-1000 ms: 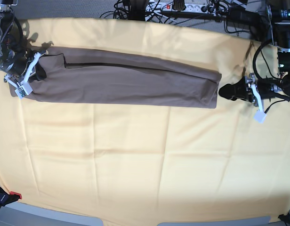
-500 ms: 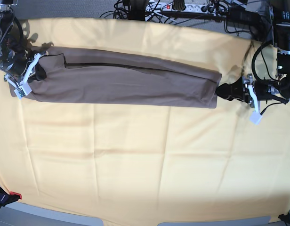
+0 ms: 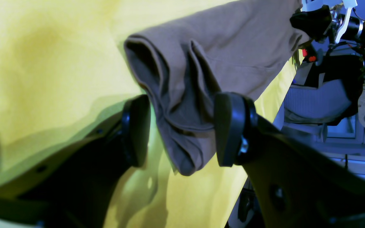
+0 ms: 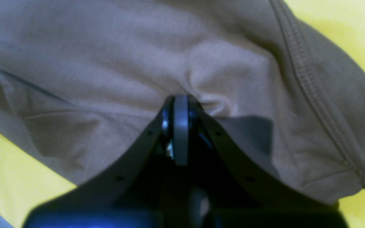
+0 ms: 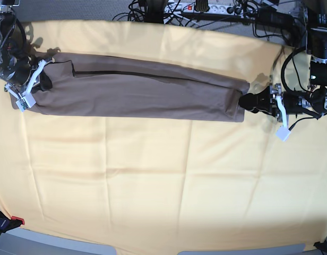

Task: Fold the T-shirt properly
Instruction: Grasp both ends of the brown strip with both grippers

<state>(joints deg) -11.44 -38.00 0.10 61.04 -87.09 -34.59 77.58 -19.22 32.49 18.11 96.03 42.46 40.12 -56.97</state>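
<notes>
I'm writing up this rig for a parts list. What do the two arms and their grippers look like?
Both arms are black, with white bracket pieces near the wrists and loose black cables. The left gripper has dark fingers ending in flat, rounded black pads fixed by small screws. The right gripper has matching dark fingers that taper to a narrow grey-edged tip. Small red and green lights show on the far arm.

Base view looked straight down from high overhead, taking in the whole yellow cloth [image 5: 153,180] and both arms at its far corners. Left wrist camera sat low behind the left gripper [image 3: 182,129], very close, looking lengthwise along the T-shirt [image 3: 220,53] toward the other arm. Right wrist camera sat right behind the right gripper [image 4: 181,104], cloth filling the frame. All three views shared the T-shirt [image 5: 137,90].
</notes>
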